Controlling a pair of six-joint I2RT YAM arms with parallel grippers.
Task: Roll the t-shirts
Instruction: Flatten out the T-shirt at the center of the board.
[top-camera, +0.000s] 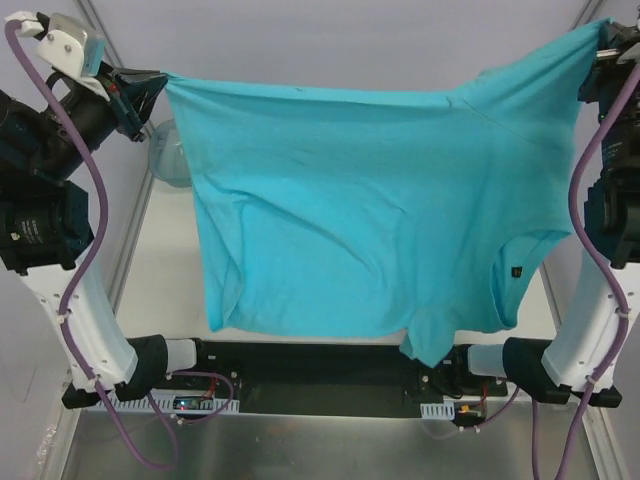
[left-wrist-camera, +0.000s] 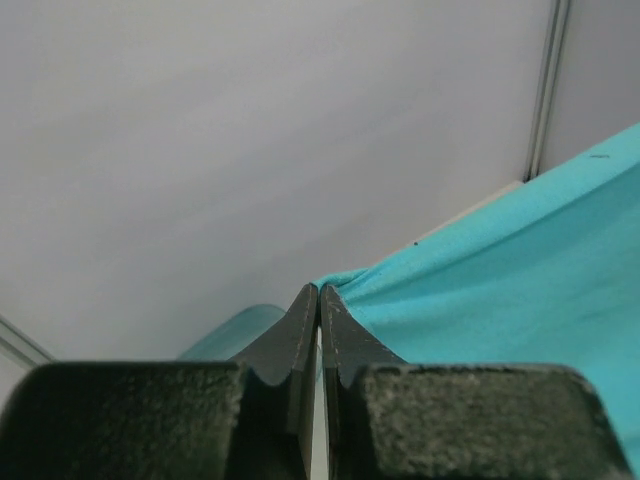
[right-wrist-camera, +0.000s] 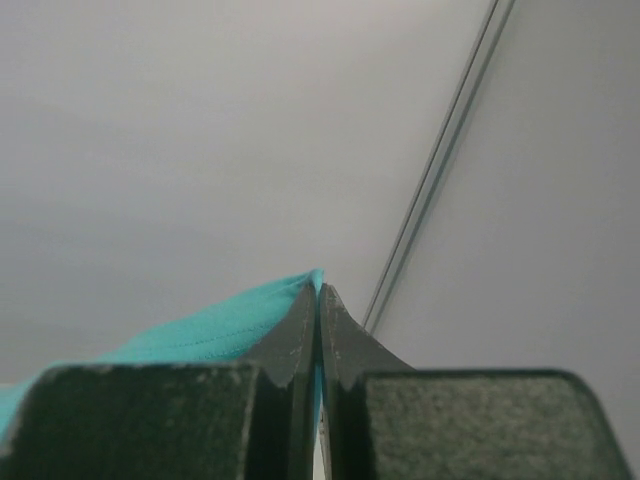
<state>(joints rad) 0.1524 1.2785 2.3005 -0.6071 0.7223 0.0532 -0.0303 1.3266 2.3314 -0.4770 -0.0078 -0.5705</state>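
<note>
A plain teal t-shirt (top-camera: 360, 210) hangs spread out in the air between my two grippers, high above the table. My left gripper (top-camera: 160, 82) is shut on its upper left corner; in the left wrist view the cloth (left-wrist-camera: 500, 280) runs out to the right from the closed gripper (left-wrist-camera: 319, 292). My right gripper (top-camera: 603, 30) is shut on the upper right corner; in the right wrist view the cloth (right-wrist-camera: 210, 335) runs left from the closed gripper (right-wrist-camera: 319, 292). The shirt's lower edge hangs in front of the table's front edge, and one flap reaches over the black bar between the arm bases.
A translucent blue-green plastic tub (top-camera: 168, 155) stands at the back left, partly hidden behind the shirt; its rim shows in the left wrist view (left-wrist-camera: 230, 335). The white table (top-camera: 165, 290) shows at the left. A black base bar (top-camera: 310, 375) runs between the arm mounts.
</note>
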